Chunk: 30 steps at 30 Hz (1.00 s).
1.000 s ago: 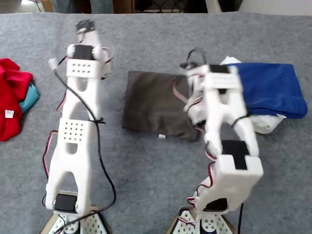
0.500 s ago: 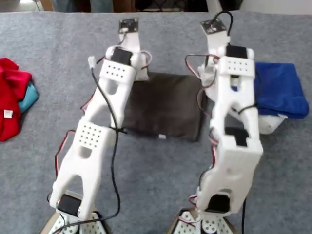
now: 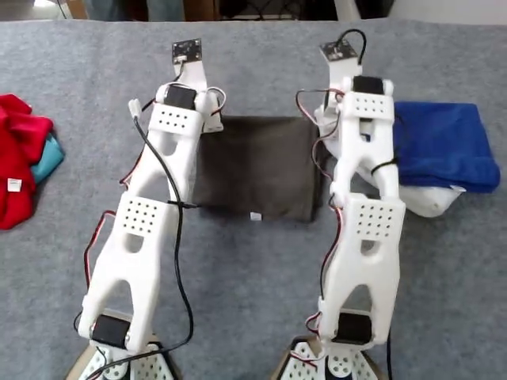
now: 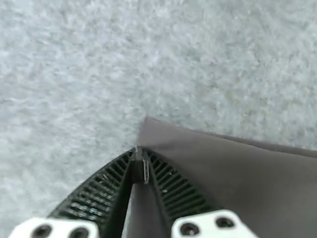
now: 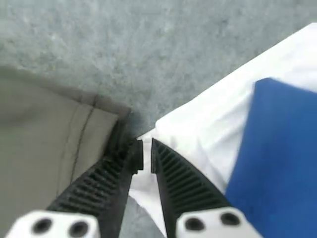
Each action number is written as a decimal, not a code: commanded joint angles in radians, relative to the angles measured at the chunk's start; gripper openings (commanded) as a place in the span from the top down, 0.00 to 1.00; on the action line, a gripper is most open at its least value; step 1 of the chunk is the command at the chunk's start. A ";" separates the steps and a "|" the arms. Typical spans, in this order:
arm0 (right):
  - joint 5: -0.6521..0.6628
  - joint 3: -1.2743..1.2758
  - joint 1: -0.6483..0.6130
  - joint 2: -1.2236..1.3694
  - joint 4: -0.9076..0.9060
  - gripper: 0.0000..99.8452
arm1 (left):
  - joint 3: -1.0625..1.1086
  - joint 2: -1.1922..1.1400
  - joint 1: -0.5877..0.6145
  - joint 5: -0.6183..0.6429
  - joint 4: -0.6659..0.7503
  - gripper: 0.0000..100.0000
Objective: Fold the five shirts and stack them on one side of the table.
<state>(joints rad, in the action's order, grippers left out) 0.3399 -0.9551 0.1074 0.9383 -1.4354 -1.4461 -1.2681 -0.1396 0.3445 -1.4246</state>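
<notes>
A folded dark brown shirt lies flat on the grey table between the two arms. My left gripper is at its far left corner. In the left wrist view the left gripper is shut on the edge of the brown shirt just below that corner. My right gripper is at the far right corner. In the right wrist view the right gripper is shut to a thin slit, beside the brown shirt corner and over the white shirt. The blue shirt lies close by.
A folded blue shirt rests on a white shirt at the right side. A red shirt and a teal shirt are bunched at the left edge. Grey felt stretches toward the near side.
The right arm has stretched out from its drawn-back pose and the left arm has shifted right, to the far corners of the brown shirt. The shirt now lies slightly further left and squarer.
</notes>
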 commanded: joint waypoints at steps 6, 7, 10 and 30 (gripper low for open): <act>-0.123 -0.420 0.026 -0.131 -0.338 0.98 | -0.225 0.048 -0.038 0.002 -0.124 0.97; -0.166 -0.384 0.046 -0.174 -0.338 0.99 | -0.222 0.048 -0.036 0.000 -0.133 0.97; -0.192 -0.150 0.086 -0.354 -0.338 0.99 | -0.222 0.049 0.010 -0.060 -0.135 0.97; -0.565 1.589 -0.149 -1.159 0.491 0.95 | -0.147 -0.014 0.145 -0.152 -0.031 0.97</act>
<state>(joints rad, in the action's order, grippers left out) -0.1634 0.5608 -0.0276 -0.1757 -1.0810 -1.5719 -1.3080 -0.0107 0.2064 -1.4707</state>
